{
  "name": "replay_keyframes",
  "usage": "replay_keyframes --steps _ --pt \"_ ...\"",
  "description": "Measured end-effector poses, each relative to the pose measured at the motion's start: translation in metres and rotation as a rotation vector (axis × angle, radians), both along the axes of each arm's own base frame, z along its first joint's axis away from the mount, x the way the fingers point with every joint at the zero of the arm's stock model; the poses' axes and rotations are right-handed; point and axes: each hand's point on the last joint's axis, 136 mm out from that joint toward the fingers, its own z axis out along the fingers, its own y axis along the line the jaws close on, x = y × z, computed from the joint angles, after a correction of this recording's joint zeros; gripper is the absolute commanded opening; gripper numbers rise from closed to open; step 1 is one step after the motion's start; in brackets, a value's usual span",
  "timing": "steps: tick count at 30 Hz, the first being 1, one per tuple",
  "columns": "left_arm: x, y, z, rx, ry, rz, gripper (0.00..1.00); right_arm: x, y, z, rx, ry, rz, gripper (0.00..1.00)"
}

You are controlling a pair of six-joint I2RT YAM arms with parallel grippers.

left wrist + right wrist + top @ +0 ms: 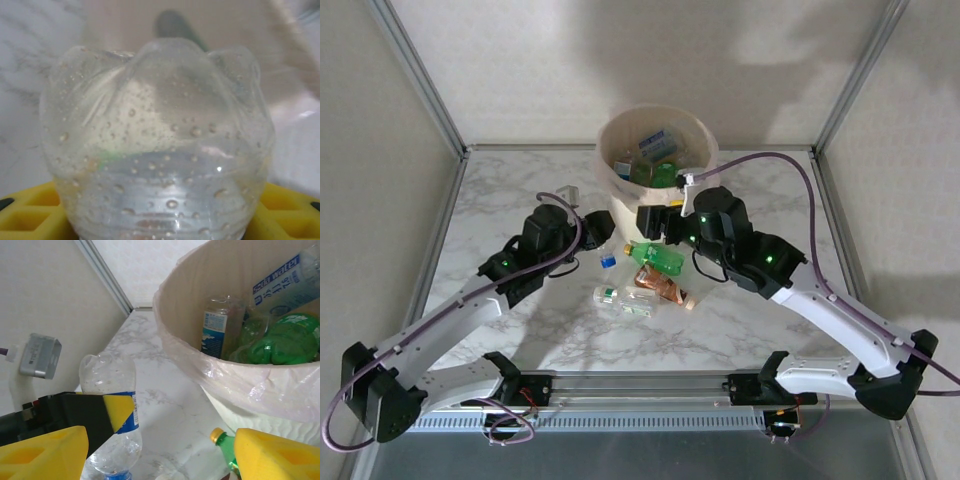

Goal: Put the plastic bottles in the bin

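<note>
My left gripper (588, 236) is shut on a clear bottle (599, 231) with a blue label, held cap-down just left of the bin (620, 190). In the left wrist view the bottle's base (160, 135) sits between the yellow pads (30, 212). In the right wrist view that bottle (111, 390) is clamped by the left arm's finger. My right gripper (160, 460) is open and holds nothing; it hovers by the bin's front wall (260, 415), over a green bottle (225, 445) with a yellow cap. The bin holds several green and blue-labelled bottles (280, 340).
On the marble table in front of the bin lie a green bottle (658, 258), a brown-orange labelled bottle (665, 290) and a clear bottle (620, 298). Metal frame posts and walls enclose the table (520, 330) on three sides.
</note>
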Motion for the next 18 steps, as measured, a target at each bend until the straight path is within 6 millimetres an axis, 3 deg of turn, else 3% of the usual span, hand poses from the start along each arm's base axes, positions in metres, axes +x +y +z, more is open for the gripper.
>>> replay_keyframes --steps 8,10,15,18 --pt "-0.006 -0.015 0.026 0.003 -0.079 -0.118 0.58 -0.006 -0.009 0.023 0.083 -0.014 0.023 0.78" --pt "-0.003 -0.017 0.041 0.015 -0.103 -0.122 0.58 -0.006 -0.014 0.027 0.095 -0.02 0.011 0.78" --pt "0.025 -0.019 0.113 0.001 -0.202 -0.065 0.54 0.0 -0.028 0.033 0.111 -0.032 -0.048 0.78" --pt "0.048 -0.019 0.144 -0.036 -0.228 -0.016 0.53 0.002 -0.033 0.033 0.115 -0.029 -0.074 0.78"
